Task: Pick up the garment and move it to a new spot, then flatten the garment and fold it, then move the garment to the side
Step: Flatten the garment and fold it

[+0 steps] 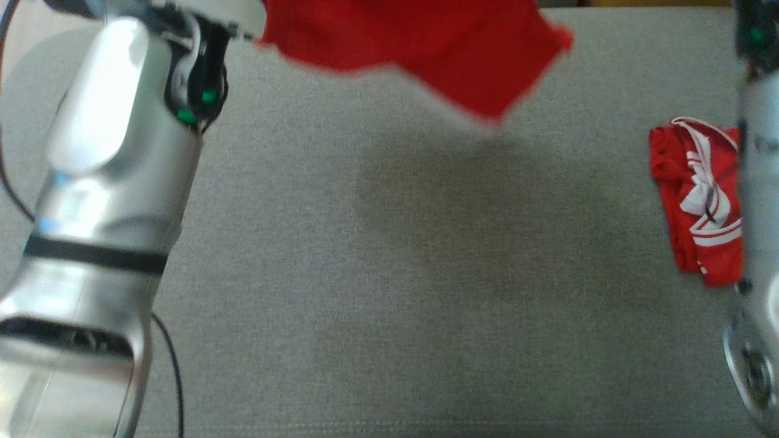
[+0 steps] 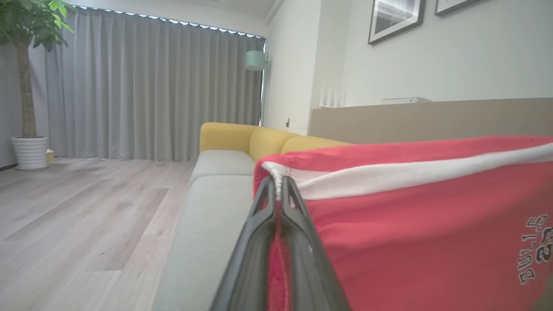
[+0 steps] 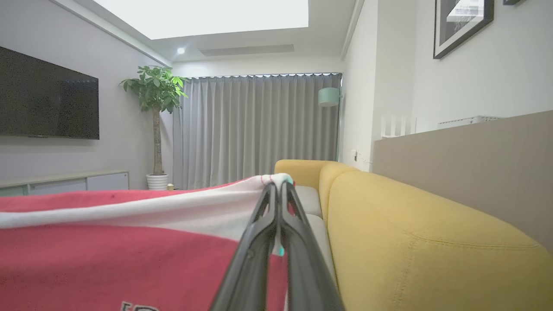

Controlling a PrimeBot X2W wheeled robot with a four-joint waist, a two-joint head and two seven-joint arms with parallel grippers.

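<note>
- The grey sofa seat (image 1: 389, 274) stretches wide under the head camera, with a large bare area in the middle. That area looks like the right place to lay the cloth, since it leaves room on every side for smoothing and folding.
- The garment (image 1: 426, 48), red with a white band, hangs in the air at the far side of the seat, stretched between the two arms. Its lower corner dangles above the cushion, apart from it, and its soft shadow falls on the middle of the seat.
- The step in hand appears to be carrying it to the new spot. It would go best with both arms lowering together at the same height, so that the hem lands first and the rest rolls out flat, not in a heap.
- The left forearm (image 1: 109, 182) rises at the left and the right arm (image 1: 758, 182) at the right edge. Holding that spread keeps the top edge taut, and a slack edge would sag and crease.
- A second red garment (image 1: 694, 201), folded, lies on the seat beside the right arm. The carried one should come down well apart from it.
- The left gripper (image 2: 278, 183) has its fingers pressed together on the white-trimmed corner of the cloth.
- The right gripper (image 3: 278, 186) pinches the opposite corner of the same white band (image 3: 129, 211) in the same way. Neither pinch should loosen until the fabric rests on the cushion.
</note>
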